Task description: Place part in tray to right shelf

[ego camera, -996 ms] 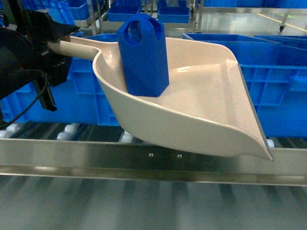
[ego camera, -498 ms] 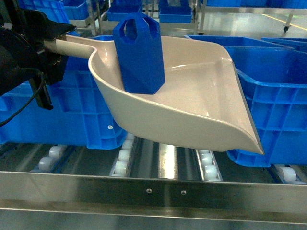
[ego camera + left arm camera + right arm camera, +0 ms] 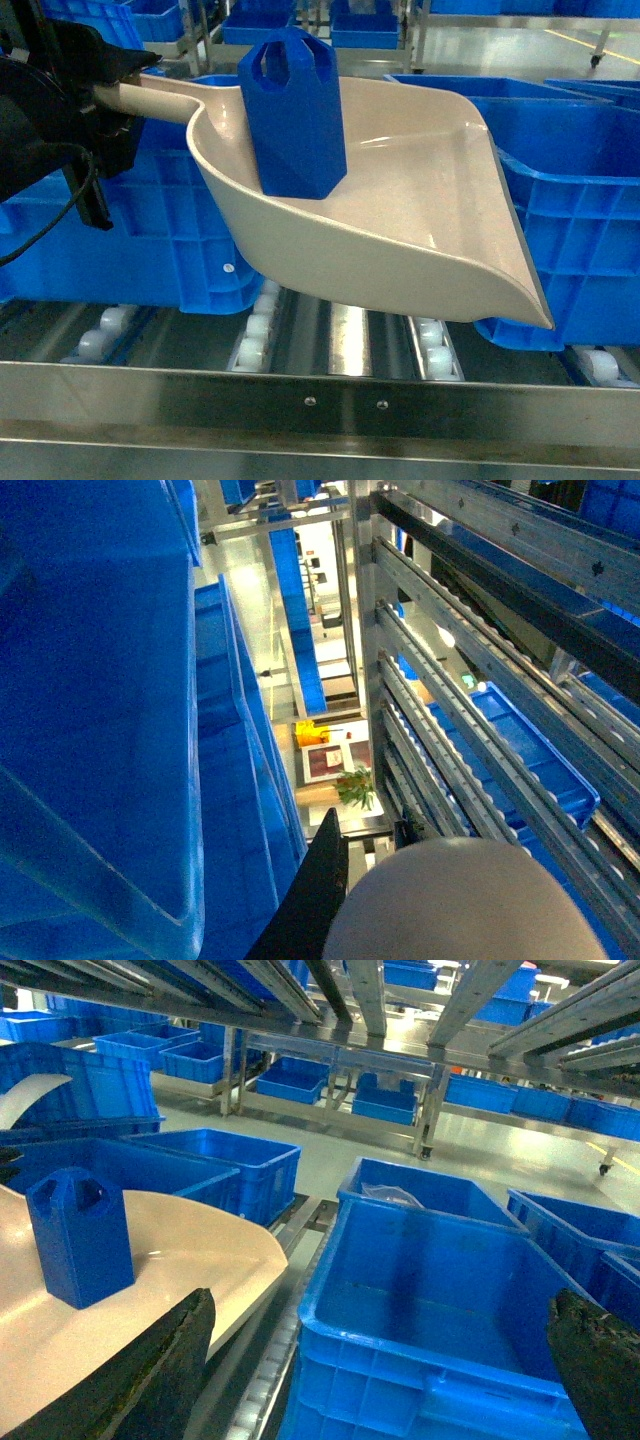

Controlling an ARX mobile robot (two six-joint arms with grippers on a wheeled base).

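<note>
- The small bright blue plastic block shaped like a jerry can [image 3: 295, 115] stands upright in the back of the large beige glossy plastic dustpan-shaped scoop [image 3: 420, 235], near where the handle joins the pan; its handle hole is at the top.
- The scoop is held in the air above the stainless-steel rack shelf with white roller tracks [image 3: 340, 400], clear of the rollers, its flat front lip pointing to the right and tilted slightly downward.
- The left gripper [image 3: 105, 95], black, is clamped on the scoop's long handle at the left edge of the head view; the left wrist view shows the rounded beige handle end and one black finger.
- The right gripper [image 3: 385, 1360] has its two dark fingers [image 3: 150, 1370] spread wide apart and holds nothing; it is held level, facing a large blue plastic crate [image 3: 440, 1300] just to the right of the scoop.
- Another blue plastic bin [image 3: 140, 220] sits on the shelf's rollers behind the scoop on the left.
- The shelf's flat front rail, with small rivets, runs across the bottom of the head view.
</note>
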